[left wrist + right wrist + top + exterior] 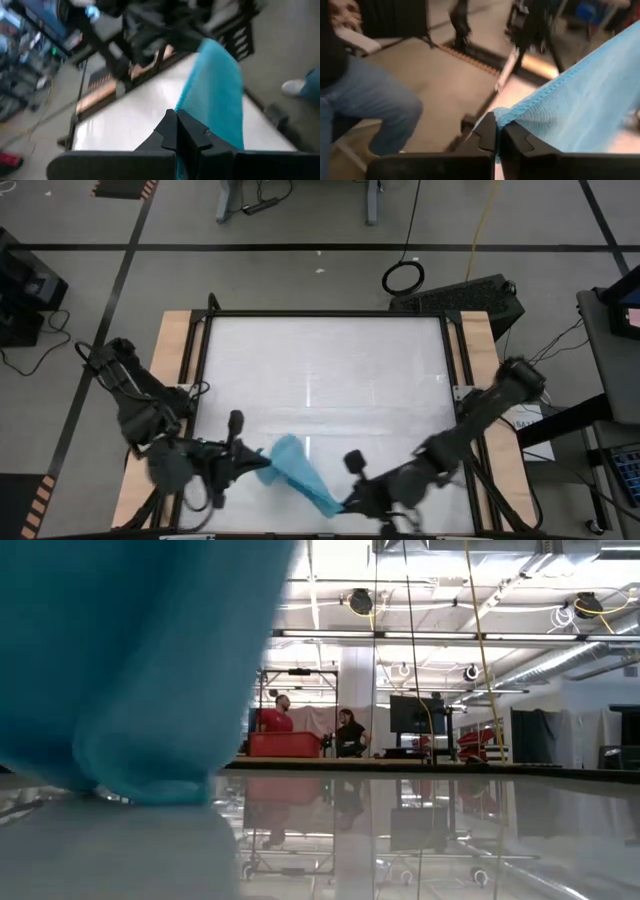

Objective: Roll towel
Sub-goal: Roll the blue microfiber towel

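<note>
The turquoise-blue towel point(300, 471) is held up between my two grippers over the table's near edge, stretched aslant from left to right. My left gripper point(262, 464) is shut on its left end. My right gripper point(341, 504) is shut on its right, nearer end. In the low view the towel point(130, 660) fills the upper left, and its lower fold point(150, 788) hangs close to the tabletop; whether it touches, I cannot tell. It also shows in the left wrist view point(216, 95) and the right wrist view point(580, 100). My left gripper pinches the towel's end point(186, 111) between its two shut fingers, coming level from the table's left. The cloth runs away from the fingertips, fairly taut, toward the other arm. My right gripper pinches a corner of the towel at its hemmed edge point(509, 116) between its two shut fingers, coming from the table's right. The hem runs away from the fingertips, drawn straight.
The white tabletop point(330, 370) lies open toward the far side, framed by black rails and wooden side strips point(170, 380). A person's jeans leg point(370, 105) is close beside the table's near edge. People point(275, 718) stand far off in the room.
</note>
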`<action>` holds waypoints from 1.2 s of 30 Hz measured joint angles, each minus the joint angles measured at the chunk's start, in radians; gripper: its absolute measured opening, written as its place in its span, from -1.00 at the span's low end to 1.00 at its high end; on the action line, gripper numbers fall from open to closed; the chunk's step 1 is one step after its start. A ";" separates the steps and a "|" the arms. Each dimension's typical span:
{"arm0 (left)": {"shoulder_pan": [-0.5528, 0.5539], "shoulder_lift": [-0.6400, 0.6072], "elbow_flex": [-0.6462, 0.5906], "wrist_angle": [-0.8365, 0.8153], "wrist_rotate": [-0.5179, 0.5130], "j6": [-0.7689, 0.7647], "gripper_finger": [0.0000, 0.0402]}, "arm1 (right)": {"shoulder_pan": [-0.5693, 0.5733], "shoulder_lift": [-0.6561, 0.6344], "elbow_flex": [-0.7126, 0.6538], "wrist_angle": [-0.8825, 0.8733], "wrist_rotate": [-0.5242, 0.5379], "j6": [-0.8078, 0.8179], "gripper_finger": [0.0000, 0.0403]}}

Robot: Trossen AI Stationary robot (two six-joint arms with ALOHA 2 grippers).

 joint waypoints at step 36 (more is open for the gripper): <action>0.460 0.477 0.130 -0.610 -0.153 -0.052 -1.00 | -0.462 -0.110 -0.282 -0.490 0.271 0.114 -1.00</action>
